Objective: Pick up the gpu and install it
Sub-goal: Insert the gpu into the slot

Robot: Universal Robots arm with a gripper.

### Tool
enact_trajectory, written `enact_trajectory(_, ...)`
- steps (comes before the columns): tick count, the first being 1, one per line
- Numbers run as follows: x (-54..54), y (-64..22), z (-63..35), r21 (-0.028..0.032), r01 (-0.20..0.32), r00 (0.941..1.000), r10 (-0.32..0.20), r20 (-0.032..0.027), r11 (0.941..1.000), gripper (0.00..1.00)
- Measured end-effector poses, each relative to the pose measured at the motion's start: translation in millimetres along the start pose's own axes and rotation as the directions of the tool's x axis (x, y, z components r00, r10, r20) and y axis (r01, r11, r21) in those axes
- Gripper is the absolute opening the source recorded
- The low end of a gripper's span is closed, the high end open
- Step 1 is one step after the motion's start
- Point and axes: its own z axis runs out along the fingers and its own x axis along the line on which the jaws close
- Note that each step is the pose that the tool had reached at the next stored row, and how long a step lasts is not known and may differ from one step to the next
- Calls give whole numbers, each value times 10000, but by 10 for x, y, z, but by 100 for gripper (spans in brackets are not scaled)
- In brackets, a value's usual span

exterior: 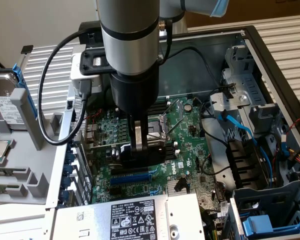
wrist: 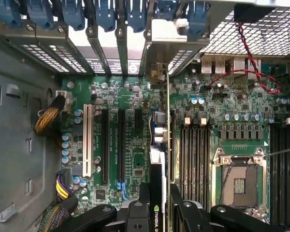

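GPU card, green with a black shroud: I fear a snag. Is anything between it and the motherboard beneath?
Nothing visible does. The black gripper holds the green, black-shrouded gpu card edge-on over the large green motherboard, with no loose cable seen beside it. The long blue slot below the card is in plain view in the exterior view.

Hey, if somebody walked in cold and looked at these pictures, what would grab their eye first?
The thick grey robot arm reaches down into the open computer case at the centre of the exterior view. Its claw is shut on the gpu, held edge-on over the slots of the green motherboard. A power supply with a black label lies at the exterior view's lower edge.
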Motion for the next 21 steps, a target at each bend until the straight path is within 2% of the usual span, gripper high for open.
enact_trajectory(4, 0, 1, 1, 15, 0, 10000, 0, -3, 10000, 26)
enact_trajectory(7, 1, 1, 1, 32, -2, 10000, 2, -38, 10000, 26)
enact_trajectory(14, -32, -2, 3, 48, -49, 9998, 49, -169, 10000, 26)
enact_trajectory(16, -53, -7, 4, 49, -53, 9997, 54, -219, 10000, 26)
enact_trajectory(21, -67, -9, 5, 53, -60, 9991, 62, -422, 10000, 26)
